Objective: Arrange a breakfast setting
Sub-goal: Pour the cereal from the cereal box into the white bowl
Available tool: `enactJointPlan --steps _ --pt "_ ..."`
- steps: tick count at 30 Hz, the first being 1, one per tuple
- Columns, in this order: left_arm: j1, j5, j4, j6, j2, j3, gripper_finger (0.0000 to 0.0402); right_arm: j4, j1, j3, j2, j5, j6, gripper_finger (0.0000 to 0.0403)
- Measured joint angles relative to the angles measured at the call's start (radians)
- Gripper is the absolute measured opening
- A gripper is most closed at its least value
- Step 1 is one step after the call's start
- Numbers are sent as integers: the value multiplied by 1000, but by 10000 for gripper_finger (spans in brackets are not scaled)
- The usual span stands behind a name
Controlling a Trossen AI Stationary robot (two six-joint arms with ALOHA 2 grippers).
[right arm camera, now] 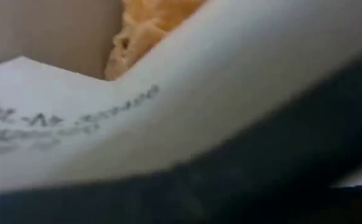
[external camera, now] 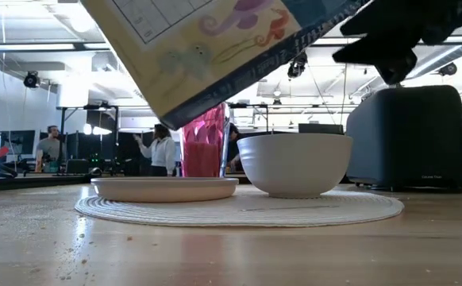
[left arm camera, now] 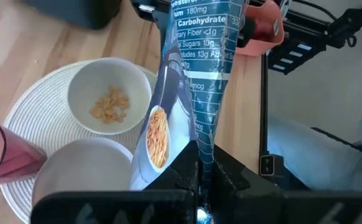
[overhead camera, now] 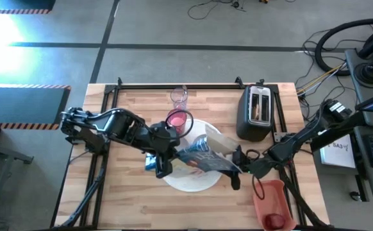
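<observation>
From above, both arms meet over the large white round plate (overhead camera: 190,179) mid-bench, the left end effector (overhead camera: 163,165) pinched shut on one end of a blue cereal box (overhead camera: 202,157) and the right end effector (overhead camera: 236,168) gripping its other end, with the pink tumbler (overhead camera: 177,120) and clear glass (overhead camera: 179,97) just behind. At bench level the tilted box hangs above the smaller pale plate (external camera: 165,188) and small white bowl (external camera: 294,164). The left wrist view shows a few cereal flakes (left arm camera: 110,103) in that bowl.
</observation>
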Motion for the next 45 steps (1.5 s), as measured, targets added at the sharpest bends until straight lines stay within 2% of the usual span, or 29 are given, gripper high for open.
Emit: enactJointPlan --steps 8,13,21,30,40,45 --pt "-1 -6 11 8 -2 1 0 125 5 -2 0 -10 -144 187" --pt "-1 -5 17 12 -2 4 0 209 5 -3 0 -61 -226 187" --pt "-11 -2 36 24 5 -8 0 229 11 -3 0 -121 -241 187" --pt "-37 2 98 3 4 -153 0 187 13 -5 -14 -228 -229 184" --pt "-39 0 267 38 7 -314 0 106 14 -5 -18 -262 -153 154" --pt "-36 -17 331 103 13 -327 0 139 11 -2 -21 -237 -157 145"
